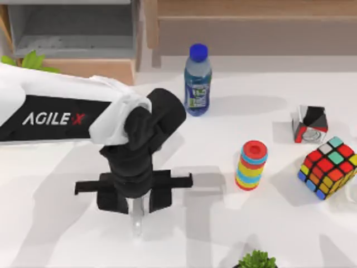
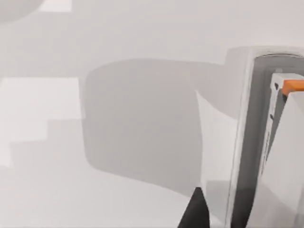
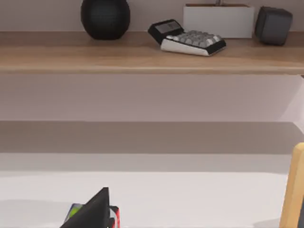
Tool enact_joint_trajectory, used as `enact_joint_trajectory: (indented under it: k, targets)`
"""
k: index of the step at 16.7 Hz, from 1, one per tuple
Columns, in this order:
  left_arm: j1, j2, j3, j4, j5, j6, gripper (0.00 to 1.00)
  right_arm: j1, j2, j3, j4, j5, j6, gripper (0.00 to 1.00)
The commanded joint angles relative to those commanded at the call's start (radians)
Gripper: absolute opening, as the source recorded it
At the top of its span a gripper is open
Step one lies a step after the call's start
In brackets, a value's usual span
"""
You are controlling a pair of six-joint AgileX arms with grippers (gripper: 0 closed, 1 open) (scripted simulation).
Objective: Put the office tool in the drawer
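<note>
The office tool (image 1: 136,222) is a slim pale silvery bar. Its end sticks out from under my left gripper (image 1: 137,204) at the table's front left. The black fingers (image 1: 113,200) sit close against both its sides, shut on it. The left wrist view shows the tool (image 2: 273,156) close up as a pale bar with an orange detail, above the white table. The drawer (image 1: 72,30) stands open at the back left, grey inside with a tan front panel (image 1: 92,69). A dark part of my right gripper (image 3: 94,212) shows in the right wrist view, parked.
A blue-capped bottle (image 1: 197,81) stands back centre. A stack of coloured rings (image 1: 251,165), a black-white-red cube (image 1: 310,124) and a colourful puzzle cube (image 1: 328,167) are at the right. A long brown shelf (image 1: 251,28) runs along the back, and a plant (image 1: 256,260) sits at the front edge.
</note>
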Motion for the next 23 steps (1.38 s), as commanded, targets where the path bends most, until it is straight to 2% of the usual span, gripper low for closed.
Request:
enact_joint_trajectory:
  k: [3,4,13,19,23]
  targets:
    - [0.0,0.0,0.0,0.0,0.0,0.0,0.02,0.0,0.0,0.0,0.0,0.0,0.0,1.0]
    - [0.0,0.0,0.0,0.0,0.0,0.0,0.0,0.0,0.0,0.0,0.0,0.0,0.0,1.0]
    - [0.0,-0.003,0.004,-0.003,0.0,0.0,0.0,0.0,0.0,0.0,0.0,0.0,0.0,1.0]
    - [-0.001,-0.044,0.051,-0.103,0.0,-0.001,0.0,0.0,0.0,0.0,0.0,0.0,0.0,1.0]
    - [0.0,-0.055,0.061,-0.114,0.0,-0.001,0.0,0.0,0.0,0.0,0.0,0.0,0.0,1.0]
